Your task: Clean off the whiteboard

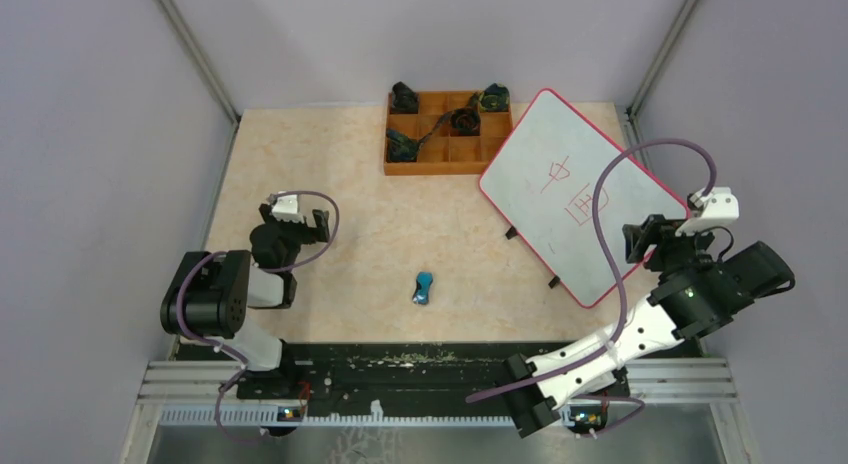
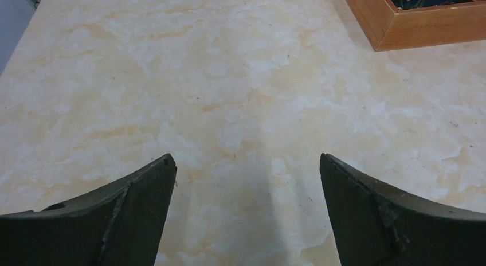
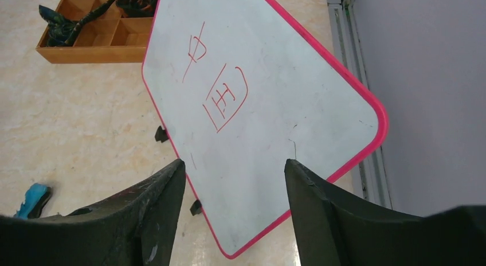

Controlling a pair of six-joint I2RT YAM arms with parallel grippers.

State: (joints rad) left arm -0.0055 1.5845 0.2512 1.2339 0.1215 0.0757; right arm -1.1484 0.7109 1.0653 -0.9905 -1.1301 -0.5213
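Observation:
The whiteboard [image 1: 570,189] lies at the right of the table, turned at an angle, white with a red rim and red handwritten marks [image 1: 570,189] near its middle. It also shows in the right wrist view [image 3: 263,105]. A small blue eraser [image 1: 424,287] lies on the table in front of the board's left side; it shows at the left edge of the right wrist view [image 3: 33,199]. My right gripper [image 3: 235,168] is open and empty above the board's near right edge. My left gripper [image 2: 246,163] is open and empty over bare table at the left.
An orange compartment tray [image 1: 400,164] with dark objects stands at the back middle, touching the board's far-left edge; its corner shows in the left wrist view [image 2: 401,31]. Grey walls close in the table on three sides. A black rail [image 1: 420,369] runs along the near edge.

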